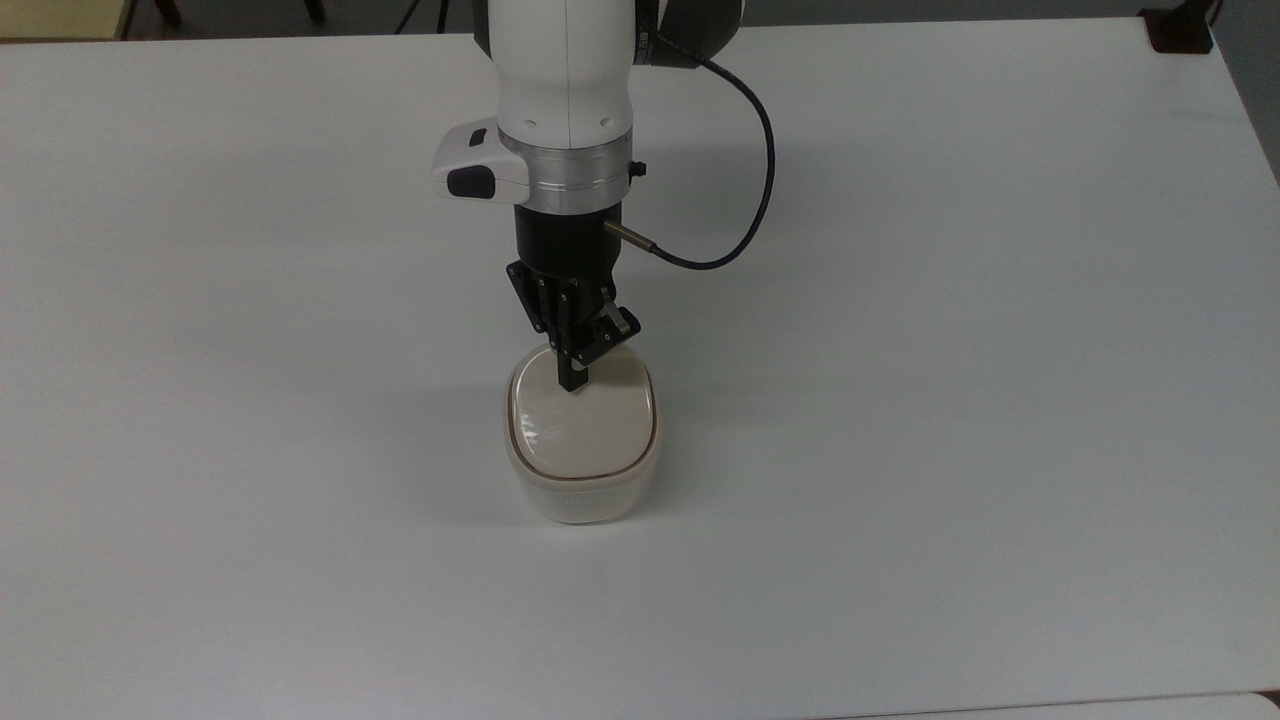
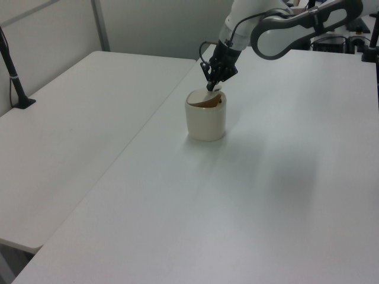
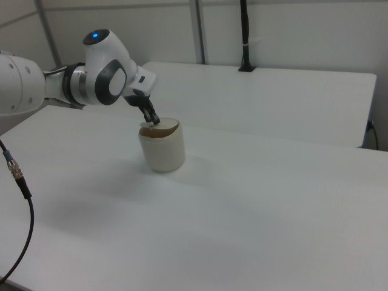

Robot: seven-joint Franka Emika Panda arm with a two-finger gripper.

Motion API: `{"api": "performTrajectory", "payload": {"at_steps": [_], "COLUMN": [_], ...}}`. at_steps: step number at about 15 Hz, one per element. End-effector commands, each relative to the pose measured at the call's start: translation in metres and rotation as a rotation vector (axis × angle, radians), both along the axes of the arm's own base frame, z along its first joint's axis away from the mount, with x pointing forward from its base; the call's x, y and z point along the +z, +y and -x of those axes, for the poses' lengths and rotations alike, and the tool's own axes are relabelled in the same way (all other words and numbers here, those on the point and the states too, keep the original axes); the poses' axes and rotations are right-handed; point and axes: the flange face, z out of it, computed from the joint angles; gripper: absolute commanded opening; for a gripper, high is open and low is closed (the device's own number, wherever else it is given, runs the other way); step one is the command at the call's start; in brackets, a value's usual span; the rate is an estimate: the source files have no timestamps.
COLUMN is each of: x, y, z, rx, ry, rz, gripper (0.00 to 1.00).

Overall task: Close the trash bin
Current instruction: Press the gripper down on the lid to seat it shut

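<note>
Top view: bin [image 1: 582, 470] sitting near mid worktop [image 1: 950, 400], lid [image 1: 582, 425] lying almost flat w/ thin dark gap round its rim. Fingers [image 1: 572, 382] pressing down on lid's far edge, looking pinched together, nothing clamped betw. them. Arm [image 1: 565, 90] reaching in from the top view's top, black cable [image 1: 755, 180] looping off wrist to the top view's right.

Left view: bin [image 2: 206, 115] standing upright close to seam betw. two worktop panels, lid [image 2: 211, 100] tilting slightly, raised at side nearer arm, brown gap showing beneath. Fingers [image 2: 209, 88] touching raised edge. Black pole [image 2: 12, 65] clamping onto the left view's left edge of worktop, well apart from bin.

Right view: bin [image 3: 162, 145] sitting on front worktop, lid [image 3: 162, 127] not fully seated, fingers [image 3: 153, 122] resting on lid at the right view's left side.
</note>
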Motion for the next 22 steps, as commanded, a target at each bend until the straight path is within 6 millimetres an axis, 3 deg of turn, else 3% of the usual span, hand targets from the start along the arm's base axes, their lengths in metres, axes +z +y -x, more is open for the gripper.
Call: {"api": "performTrajectory", "payload": {"at_steps": [1,12,14,16,17,18,19,21,22], "x": [-0.008,-0.049,-0.048,-0.033,-0.016,0.004,0.018,0.046,0.056], "y": [0.007,0.016,0.015,0.007,-0.002,-0.006,-0.011,-0.018,-0.019], "z": [0.014,0.013,0.013,0.014,0.014,0.016,0.02,0.034,0.039], "rx": [0.052,0.074,0.074,0.061,0.047,0.032,0.02,0.005,0.003], "ry": [0.039,0.102,0.102,0.117,0.127,0.152,0.166,0.194,0.2], "rz": [0.04,0.055,0.055,0.057,0.058,0.054,0.05,0.051,0.052], "gripper": [0.0,0.0,0.0,0.0,0.0,0.12,0.34,0.89,0.98]}}
